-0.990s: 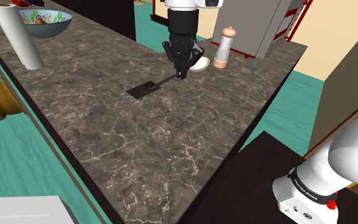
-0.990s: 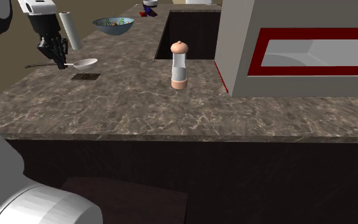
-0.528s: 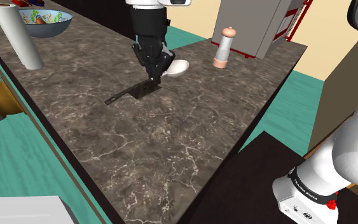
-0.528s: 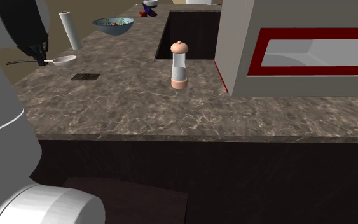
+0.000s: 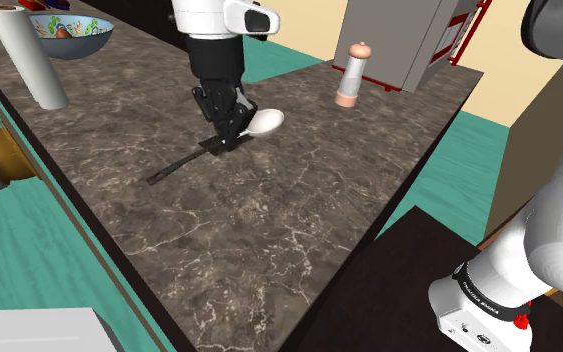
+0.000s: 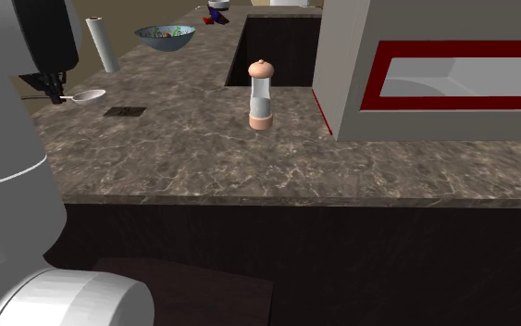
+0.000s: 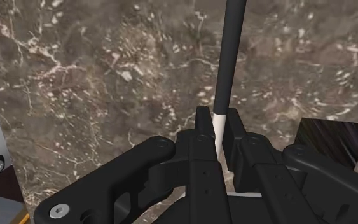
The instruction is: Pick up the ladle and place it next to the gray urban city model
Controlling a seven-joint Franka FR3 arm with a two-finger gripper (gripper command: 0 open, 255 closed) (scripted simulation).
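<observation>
My black gripper (image 5: pixel 231 135) is shut on the ladle (image 5: pixel 266 122), just behind its white bowl. It holds the ladle a little above the dark marble counter (image 5: pixel 269 230). The dark handle (image 7: pixel 228 57) runs straight out from between my fingers (image 7: pixel 203 127). In the second exterior view the bowl (image 6: pixel 90 94) hangs at the counter's far left, beside the gripper (image 6: pixel 53 93). The city model, a flat dark square (image 6: pixel 125 111), lies on the counter close below the ladle. It shows beside my fingers as a dark patch (image 7: pixel 333 137).
A pepper mill (image 5: pixel 351 75) stands at the counter's far side, by a white box with red trim (image 6: pixel 443 69). A paper towel roll (image 5: pixel 29 55) and a patterned bowl (image 5: pixel 69 35) stand at the back left. The counter edge drops to a teal floor.
The arm has carried the ladle toward the shoulder view's left, from beside the pepper mill to over the flat dark square. The grip has stayed shut.
</observation>
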